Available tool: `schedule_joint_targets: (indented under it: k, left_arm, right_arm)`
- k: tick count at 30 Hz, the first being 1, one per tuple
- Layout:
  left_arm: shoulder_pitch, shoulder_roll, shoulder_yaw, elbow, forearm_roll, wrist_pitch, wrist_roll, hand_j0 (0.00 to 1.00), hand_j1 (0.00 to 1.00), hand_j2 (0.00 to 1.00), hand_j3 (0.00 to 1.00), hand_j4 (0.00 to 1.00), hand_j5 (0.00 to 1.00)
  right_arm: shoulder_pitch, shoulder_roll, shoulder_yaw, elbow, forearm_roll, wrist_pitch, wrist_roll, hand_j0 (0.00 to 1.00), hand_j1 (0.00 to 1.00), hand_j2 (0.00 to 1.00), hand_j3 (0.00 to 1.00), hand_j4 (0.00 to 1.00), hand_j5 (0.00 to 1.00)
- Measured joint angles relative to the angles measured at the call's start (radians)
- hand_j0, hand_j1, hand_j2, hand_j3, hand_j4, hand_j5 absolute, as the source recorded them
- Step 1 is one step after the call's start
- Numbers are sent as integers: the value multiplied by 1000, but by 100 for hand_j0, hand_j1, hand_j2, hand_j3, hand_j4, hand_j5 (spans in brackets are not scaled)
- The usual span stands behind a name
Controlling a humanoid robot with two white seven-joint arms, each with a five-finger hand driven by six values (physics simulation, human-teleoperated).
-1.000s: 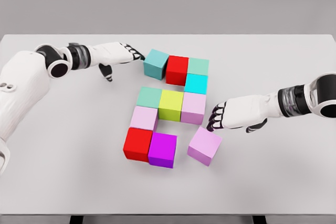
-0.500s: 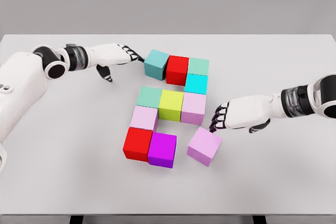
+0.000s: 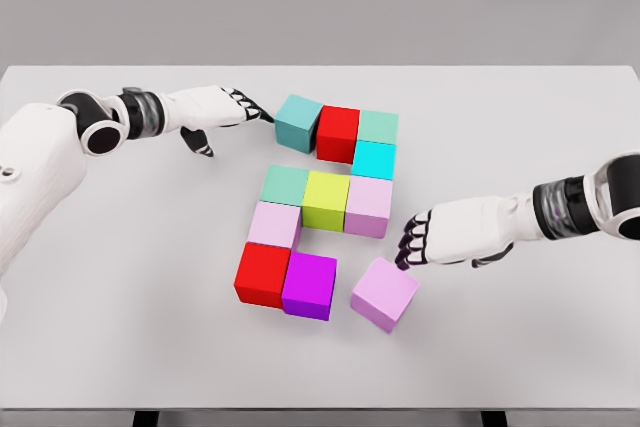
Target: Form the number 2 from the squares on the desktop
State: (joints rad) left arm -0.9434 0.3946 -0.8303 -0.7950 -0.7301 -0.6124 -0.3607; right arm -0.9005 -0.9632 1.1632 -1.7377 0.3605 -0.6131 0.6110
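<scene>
Coloured cubes lie on the white table (image 3: 120, 327). The top row is a teal cube (image 3: 297, 121), a red cube (image 3: 337, 132) and a pale green cube (image 3: 378, 127), with a cyan cube (image 3: 373, 159) below it. The middle row is green (image 3: 285, 185), yellow (image 3: 325, 199) and pink (image 3: 369, 205). Under it come a pink cube (image 3: 275, 224), a red cube (image 3: 263, 273) and a purple cube (image 3: 309, 285). A loose pink cube (image 3: 384, 293) sits turned askew, right of the purple one. My right hand (image 3: 420, 240) touches its upper right edge, fingers curled. My left hand (image 3: 243, 105) reaches the teal cube's left side, fingers extended.
The table's front edge (image 3: 320, 409) runs along the bottom of the view. Bare tabletop lies left, right and in front of the cubes.
My right hand has moved down and pushed the loose pink cube toward the front and slightly left. My left hand has stayed at the teal cube, shifting only slightly.
</scene>
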Motion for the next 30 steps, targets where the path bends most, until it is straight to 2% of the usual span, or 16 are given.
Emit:
schedule_joint_targets:
  k: [6,9,16,24,30]
  left_arm:
    - [6,1,0,-4,-1,0,1,100,100,100,100,100,100]
    - [8,2,-1,-17,-2,0,1,100,100,100,100,100,100]
    - [8,5,-6,-26,-3,0,1,100,100,100,100,100,100]
    - [21,20,-7,-58,-1,0,1,100,100,100,100,100,100]
    - [21,24,-7,-66,0,0,0,100,100,100,100,100,100]
  right_arm:
    - [0,-1,6,-18,0,0,0,93,93,93,93,93,93]
    - [0,-4,3,-14,-3,0,0,96,96,96,96,96,96]
    - [0,-52,-39,19,-15,0,-9,98,98,98,98,98,98]
    - [9,-140,-41,-16,-15,0,-7,98,98,98,98,98,98]
    - [18,-172,-19,-25,-13,0,-4,98,98,98,98,98,98]
